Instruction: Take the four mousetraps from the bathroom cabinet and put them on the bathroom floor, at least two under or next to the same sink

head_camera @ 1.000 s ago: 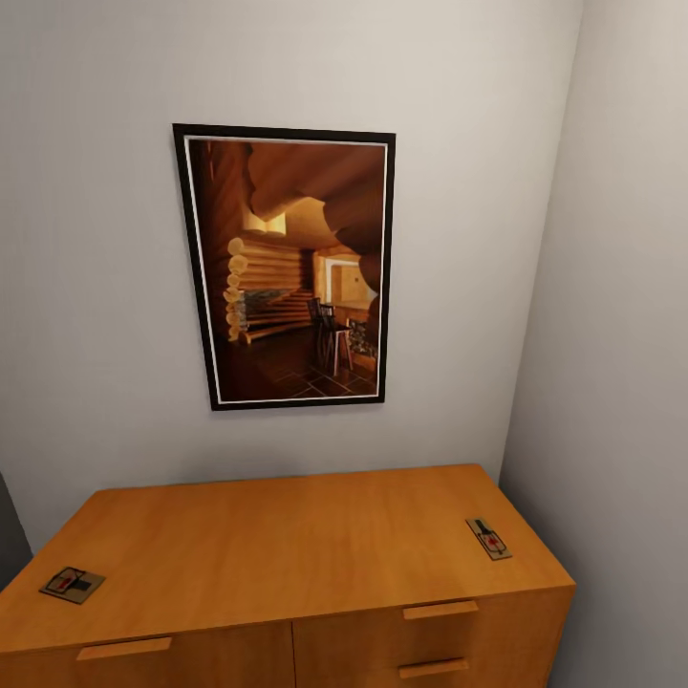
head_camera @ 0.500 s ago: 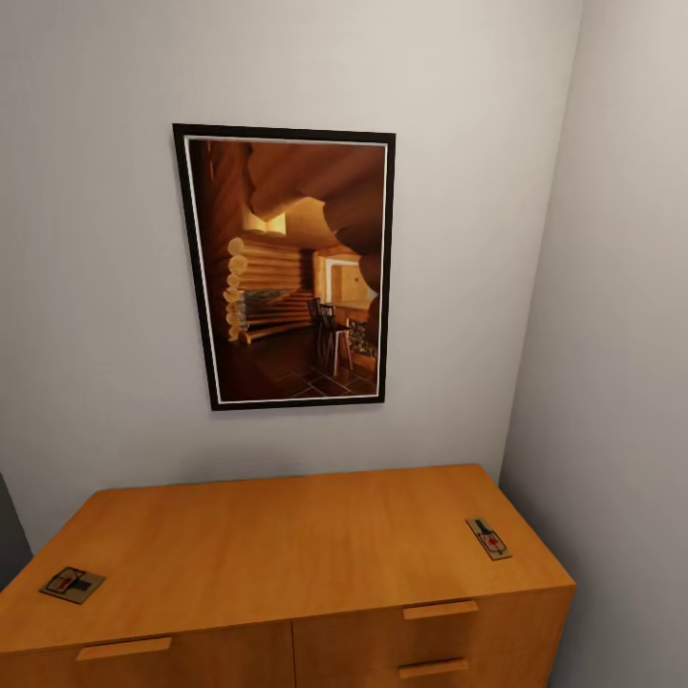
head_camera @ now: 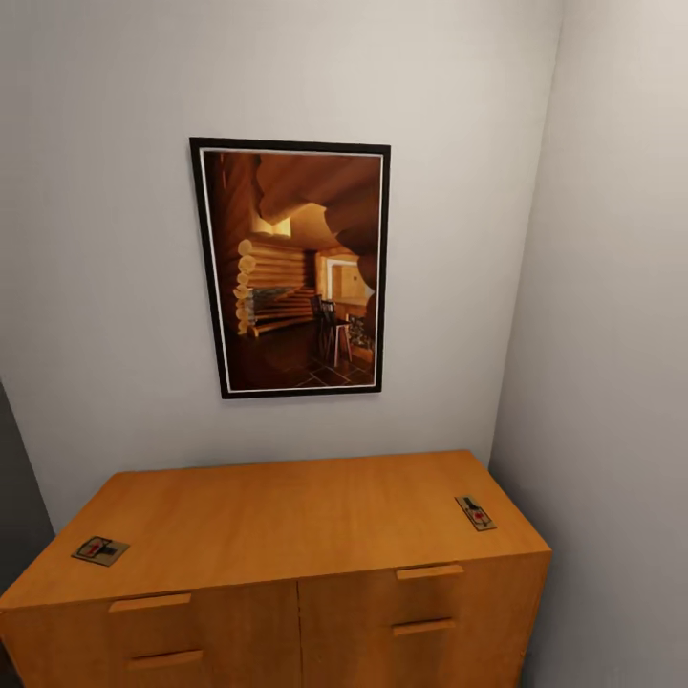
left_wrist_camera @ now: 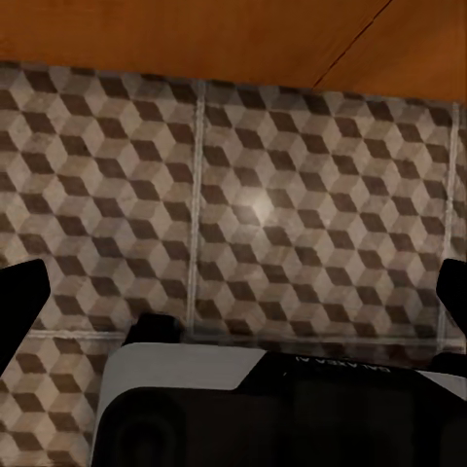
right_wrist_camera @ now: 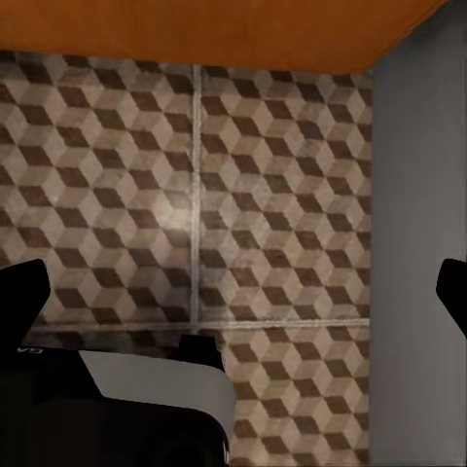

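Both arms' fingers spread wide, holding nothing, above the bathroom floor.

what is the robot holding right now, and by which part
Nothing. Both wrist views show the finger tips spread wide over bare floor tiles, and the two mousetraps in view lie untouched on the cabinet.

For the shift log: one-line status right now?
mousetraps: left trap, right trap on cabinet | grippers: left, right open over floor
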Controlling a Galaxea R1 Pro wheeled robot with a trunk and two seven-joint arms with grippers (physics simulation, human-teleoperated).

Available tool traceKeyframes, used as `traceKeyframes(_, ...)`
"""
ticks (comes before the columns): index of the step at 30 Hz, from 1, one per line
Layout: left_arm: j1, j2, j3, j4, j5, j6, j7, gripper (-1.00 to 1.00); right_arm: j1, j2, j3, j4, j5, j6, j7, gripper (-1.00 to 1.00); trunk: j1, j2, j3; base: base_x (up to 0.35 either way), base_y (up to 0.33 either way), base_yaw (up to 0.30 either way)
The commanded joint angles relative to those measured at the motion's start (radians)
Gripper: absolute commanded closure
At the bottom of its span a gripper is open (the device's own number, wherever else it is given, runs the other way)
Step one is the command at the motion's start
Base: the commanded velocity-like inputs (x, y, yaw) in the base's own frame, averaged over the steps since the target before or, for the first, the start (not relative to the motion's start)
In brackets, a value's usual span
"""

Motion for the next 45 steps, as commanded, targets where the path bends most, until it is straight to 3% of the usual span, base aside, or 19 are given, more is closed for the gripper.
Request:
traceKeyframes(1, 0.0, 0.0, 0.009, -0.001, -0.009, 0.003, -0.003, -1.0, -0.001, 0.0, -0.009, 0.001, 0.009, -0.003, -0.004, -1.0, 0.0, -0.001, -0.002, -0.33, 0.0, 0.0)
traceKeyframes(17, 0.0, 0.0, 0.016, 0.004, -0.007, 0.002, -0.006, -1.0, -0.001, 0.001, -0.009, 0.001, 0.009, -0.001, -0.004, -1.0, 0.0, -0.001, -0.002, -0.221, 0.0, 0.0)
traceKeyframes(24, -0.002, -0.004, 0.008, -0.045, -0.018, 0.005, -0.006, -1.0, -0.002, -0.002, -0.013, -0.05, 0.012, 0.058, -0.007, -1.0, 0.0, -0.001, -0.002, -0.016, 0.0, 0.0)
traceKeyframes(29, -0.003, -0.023, 0.005, -0.188, -0.03, 0.045, -0.007, -1.0, -0.002, 0.0, -0.014, -0.203, 0.01, 0.175, -0.005, -1.0, 0.0, -0.001, -0.002, -0.004, 0.0, 0.0)
traceKeyframes(34, -0.003, -0.046, -0.002, -0.428, -0.051, 0.206, -0.016, -1.0, -0.002, 0.005, -0.017, -0.446, 0.0, 0.358, 0.002, -1.0, 0.0, -0.001, -0.002, -0.001, 0.0, 0.0)
traceKeyframes(35, -0.003, -0.05, -0.014, -0.513, -0.055, 0.26, -0.029, -1.0, -0.002, 0.008, -0.019, -0.521, -0.002, 0.41, 0.012, -1.0, 0.0, -0.001, -0.002, 0.0, 0.0, 0.0)
traceKeyframes(37, -0.003, -0.052, -0.034, -0.595, -0.057, 0.307, -0.05, -1.0, -0.002, 0.01, -0.02, -0.589, -0.003, 0.454, 0.027, -1.0, 0.0, -0.001, -0.002, 0.0, 0.0, 0.0)
traceKeyframes(45, -0.004, -0.057, -0.133, -0.867, -0.053, 0.455, -0.134, -1.0, -0.002, 0.011, -0.022, -0.799, -0.004, 0.606, 0.099, -1.0, 0.0, -0.001, -0.002, 0.0, 0.0, 0.0)
